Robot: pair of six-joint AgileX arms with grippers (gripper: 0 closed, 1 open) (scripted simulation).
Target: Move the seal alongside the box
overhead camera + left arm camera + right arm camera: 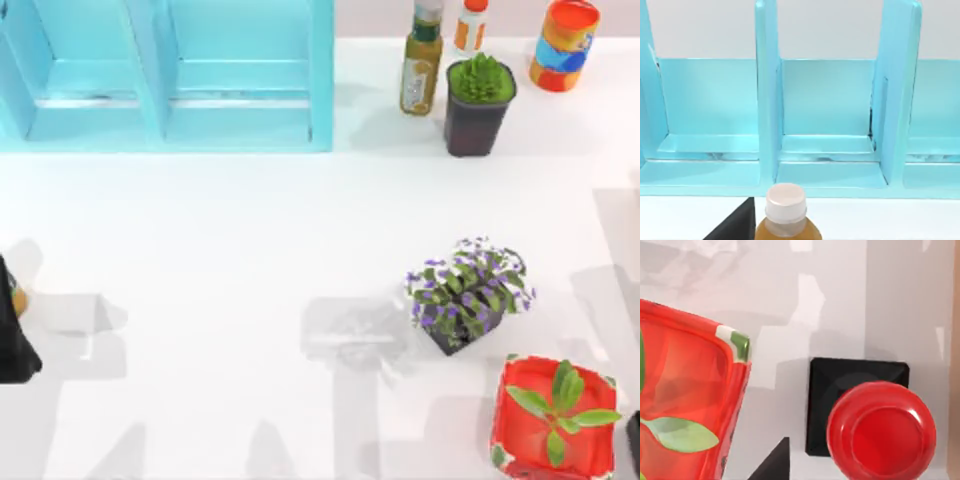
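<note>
- Looking down from the top view: the box (553,420) sits at the bench's (230,250) near right corner, with a dark pot of purple flowers (468,295) just beside it toward the left and back.
- Cyan shelf unit (165,75) stands at back left; an olive bottle (422,58), a green plant pot (478,105) and a striped can (565,45) stand at back right.
- Left wrist view: the shelf unit's compartments, and an amber bottle (786,215) with a pale cap close below.
- Right wrist view: the seal (865,415) stands upright on the bench, just beside the box (687,390), a narrow gap between them.
- Left tool, right tool: spread or pressed together, I cannot tell.
</note>
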